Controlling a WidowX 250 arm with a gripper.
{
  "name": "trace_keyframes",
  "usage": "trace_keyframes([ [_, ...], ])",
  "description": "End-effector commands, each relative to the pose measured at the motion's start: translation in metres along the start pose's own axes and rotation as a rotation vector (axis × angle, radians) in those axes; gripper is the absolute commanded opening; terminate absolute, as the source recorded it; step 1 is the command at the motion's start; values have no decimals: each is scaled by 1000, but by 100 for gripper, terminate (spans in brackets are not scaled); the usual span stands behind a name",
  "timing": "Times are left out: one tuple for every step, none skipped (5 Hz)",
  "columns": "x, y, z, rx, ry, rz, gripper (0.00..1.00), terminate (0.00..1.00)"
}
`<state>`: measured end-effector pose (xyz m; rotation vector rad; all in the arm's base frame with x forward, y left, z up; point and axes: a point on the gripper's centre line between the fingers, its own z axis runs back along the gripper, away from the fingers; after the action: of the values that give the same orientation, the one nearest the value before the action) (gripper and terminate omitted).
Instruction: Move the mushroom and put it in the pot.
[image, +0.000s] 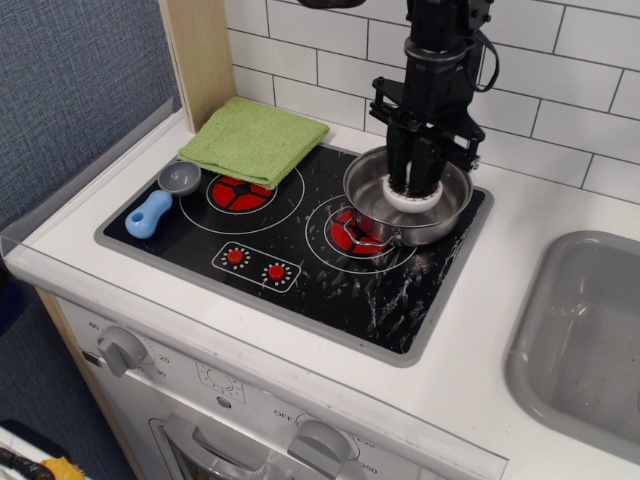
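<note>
The shiny steel pot (362, 207) stands at the back right of the black stovetop (300, 290), partly over the right burner. My gripper (416, 184) reaches straight down into the pot, its black fingers closed around the white mushroom (416, 201). The mushroom's round white cap shows just below the fingertips, inside the pot's rim and low in the bowl. I cannot tell whether it touches the pot's bottom. The mushroom's stem and gilled face are hidden by the fingers.
A folded green cloth (255, 138) lies at the stove's back left. A blue-handled grey scoop (160, 200) lies at the left edge. A grey sink (590, 330) is at the right. A white tiled wall stands behind, and a wooden post (200, 60) at the back left.
</note>
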<state>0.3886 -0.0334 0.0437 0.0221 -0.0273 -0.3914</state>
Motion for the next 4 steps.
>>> trace_keyframes([
  [-1,-3,30,29,-61,-7,100,0],
  [-9,2,57,44,-110,49,100,0],
  [-22,7,80,43,-138,125,100,0],
  [-28,11,74,25,-104,166,100,0],
])
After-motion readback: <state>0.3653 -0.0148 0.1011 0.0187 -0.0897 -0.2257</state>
